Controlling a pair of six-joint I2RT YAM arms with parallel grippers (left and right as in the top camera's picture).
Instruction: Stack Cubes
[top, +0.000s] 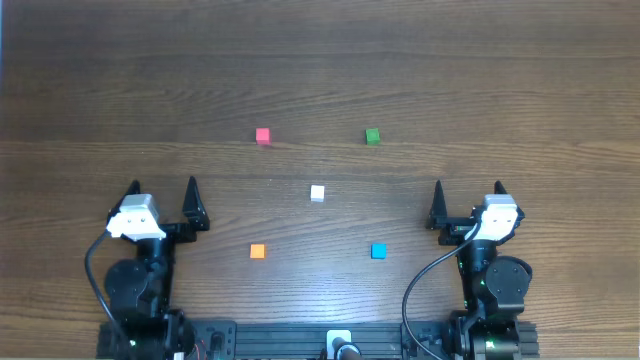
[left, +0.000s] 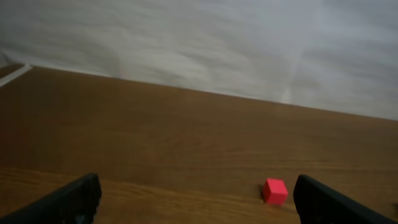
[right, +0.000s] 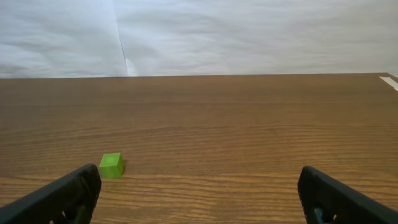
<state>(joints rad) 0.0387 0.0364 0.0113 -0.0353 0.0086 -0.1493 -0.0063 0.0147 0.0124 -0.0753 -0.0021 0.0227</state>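
OK, both jaws spread, empty. Suggest left jaws take orange cube (top: 258, 251), lower-left of ctr; grip flat faces squarely, w/ straight descent.

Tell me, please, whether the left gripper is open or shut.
Open: the left gripper has its fingers spread wide apart in the top view, with nothing held between them.

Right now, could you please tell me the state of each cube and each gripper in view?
Pink cube: resting on the table, unstacked.
Green cube: on the table, unstacked.
White cube: on the table, unstacked.
Orange cube: on the table, unstacked.
Blue cube: on the table, unstacked.
Left gripper: open, empty.
Right gripper: open, empty.
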